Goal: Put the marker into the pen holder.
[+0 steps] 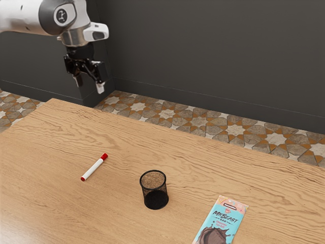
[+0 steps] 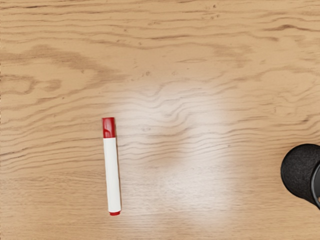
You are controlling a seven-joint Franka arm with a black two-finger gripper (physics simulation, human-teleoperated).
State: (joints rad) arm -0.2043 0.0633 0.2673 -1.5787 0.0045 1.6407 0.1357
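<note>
Marker: white barrel, red cap and a small red end; lying on its side on the table, on the exterior view's left of the pen holder, a clear gap between the two.
Cap: on the barrel, at the end farther from the exterior camera.
Pen holder: round black mesh cup with a dark rim, standing upright with its mouth up; the marker is outside it.
Gripper: black, two-fingered, raised well above the tabletop, higher than the pen holder and off toward the exterior view's left of it.
Jaws: open, the two fingers standing apart with free space between them; neither touches the marker.
Arm: white and grey Franka, coming in from the exterior view's upper left, far above the pen holder's height.
MrBeast chocolate bar: blue and pink wrapper, laid flat on the exterior view's right of the pen holder and nearer that camera, the two apart.
Table: light wood with wavy grain, under the pen holder, marker and bar.
Tiled floor: star-patterned, past the table edge on the pen holder's far side.
Wall: dark grey panelling, behind that floor.
</note>
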